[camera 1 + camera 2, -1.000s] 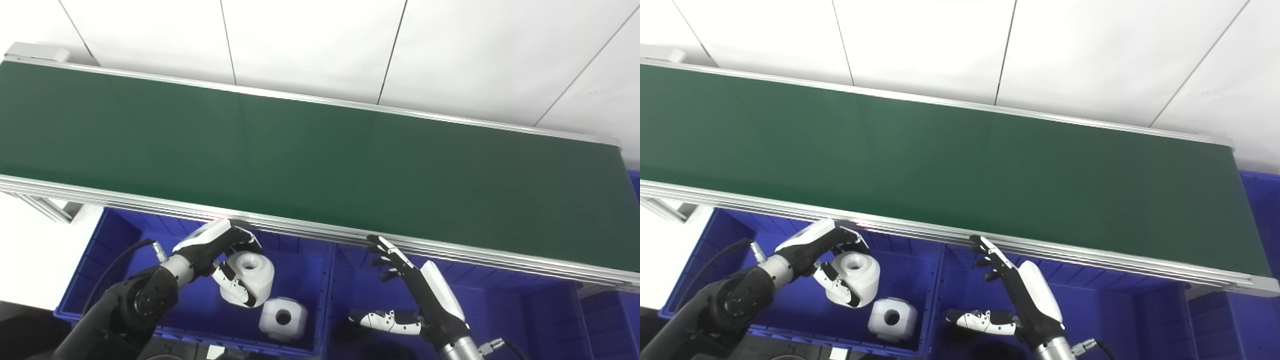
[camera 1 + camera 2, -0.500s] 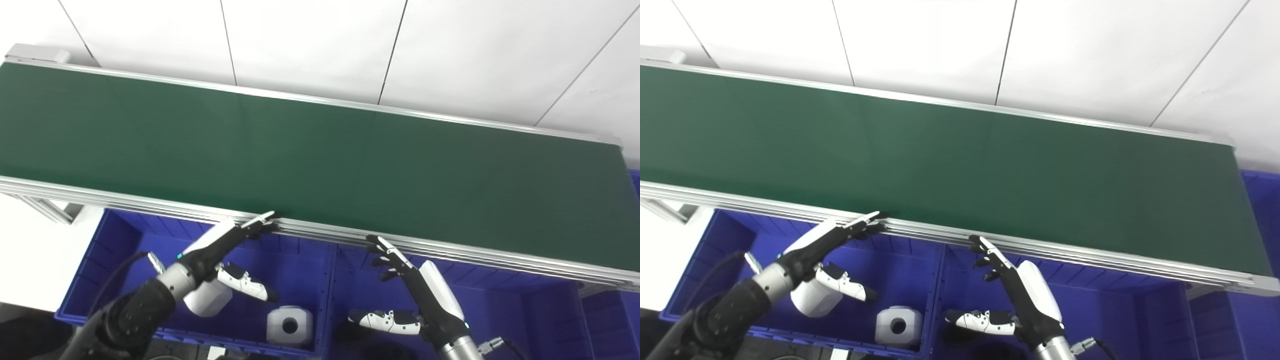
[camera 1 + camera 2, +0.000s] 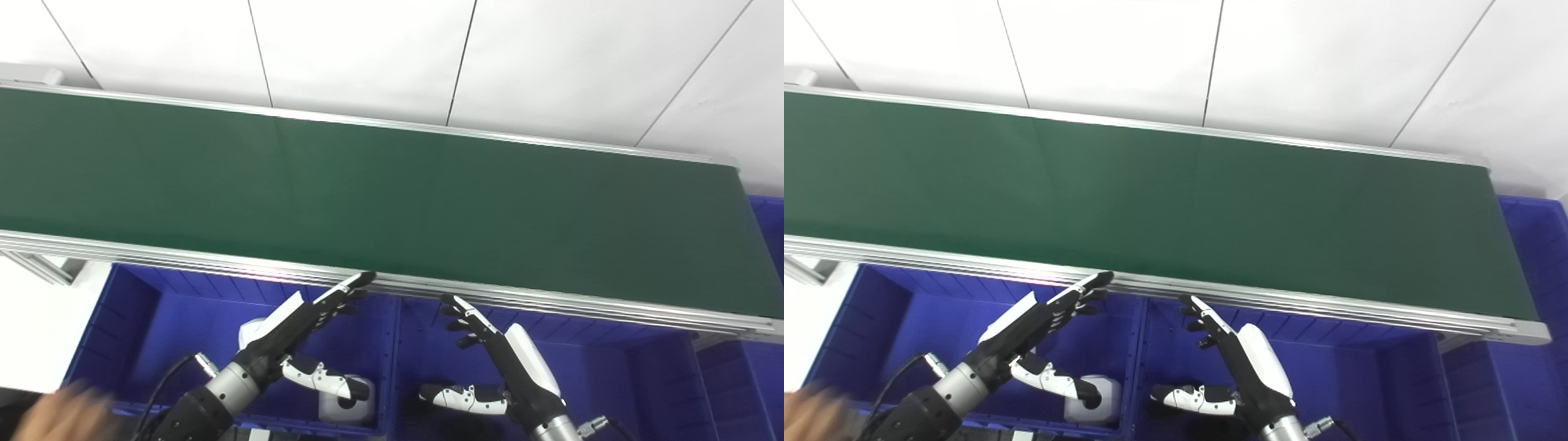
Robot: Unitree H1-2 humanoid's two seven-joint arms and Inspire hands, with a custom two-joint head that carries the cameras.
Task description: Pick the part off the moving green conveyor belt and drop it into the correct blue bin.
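Two hands hover over the blue bins, both empty with fingers spread. The left hand [image 3: 294,331] stretches flat above the left bin [image 3: 153,312], its fingertips [image 3: 358,280] near the belt rail [image 3: 551,300]. The right hand [image 3: 502,361] sits over the middle bin [image 3: 612,367], fingers pointing toward the same rail, thumb out to the side.

White parts lie in the left bin: one part [image 3: 340,404] with a dark hole sits by the thumb, and another white piece [image 3: 251,327] shows partly behind the palm. So the drop looks done, and the step in hand seems to be resetting for another pick.

No part shows anywhere on the belt [image 3: 392,202]. The next move likely calls for waiting with fingers apart near the rail, then timing a reach onto the moving surface once a part arrives. A blurred skin-toned shape [image 3: 61,416] shows at the lower left corner; what it is cannot be told.
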